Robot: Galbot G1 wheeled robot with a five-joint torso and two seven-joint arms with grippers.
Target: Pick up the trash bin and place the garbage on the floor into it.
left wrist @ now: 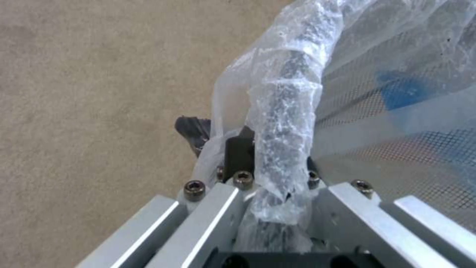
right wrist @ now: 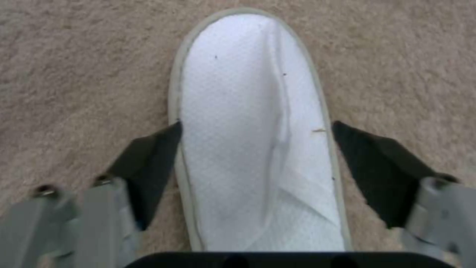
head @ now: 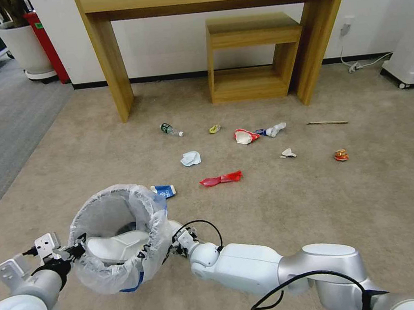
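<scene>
Beige carpet floor [head: 281, 206] spreads before me. On it lie a small bottle [head: 171, 129], a yellow scrap [head: 214, 129], a red-white wrapper [head: 244, 136], a second bottle [head: 273, 129], crumpled paper [head: 190, 158], a blue-white cup [head: 164, 191], a red wrapper [head: 222, 178], a wooden stick [head: 327, 122], a crushed can [head: 340, 155] and a white slipper [right wrist: 253, 141].

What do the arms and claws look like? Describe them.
Both arms are rounded silver-and-white shells with black cables looping along them: left arm, right arm. The left claw has bare aluminium bars with hex bolts and black fingertips. The right claw has grey bolted links ending in dark wedge-shaped fingers.
</scene>
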